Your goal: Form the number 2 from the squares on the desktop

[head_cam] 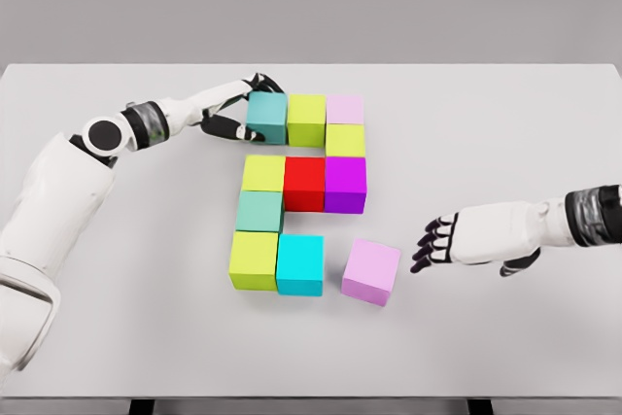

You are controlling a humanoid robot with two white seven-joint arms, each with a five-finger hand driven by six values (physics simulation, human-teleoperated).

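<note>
The loose pink block [371, 271] is the piece the figure most plainly lacks. It lies on the desk [505, 143] just right of the cyan block [300, 264], apart from it by a narrow gap and turned slightly askew, so its edges do not line up with the bottom row. To close the bottom stroke of the 2 it likely needs to slide left against the cyan block and be squared up.

Taking the cyan block as the landmark: the lime block [254, 259] touches its left side, the sea-green block [259, 210] sits above the lime one, and the middle row above that runs yellow-green, red [304, 183], purple [345, 185]. Farther up, a lime block stands over the purple one, and the top row reads teal [266, 117], lime, pale pink.

The right hand [434, 245] is much the nearer to the loose pink block: it hovers just right of it, not touching, fingertips pointing left toward it, fingers spread and relaxed and holding nothing. The block lies directly left of the hand, so a push leftward looks like the natural move, with care that the skew does not jam a corner against the cyan block.

The left hand [233, 109] is far up from the cyan block, at the teal block's left face, its fingers curled about that corner and seeming to grip it.
</note>
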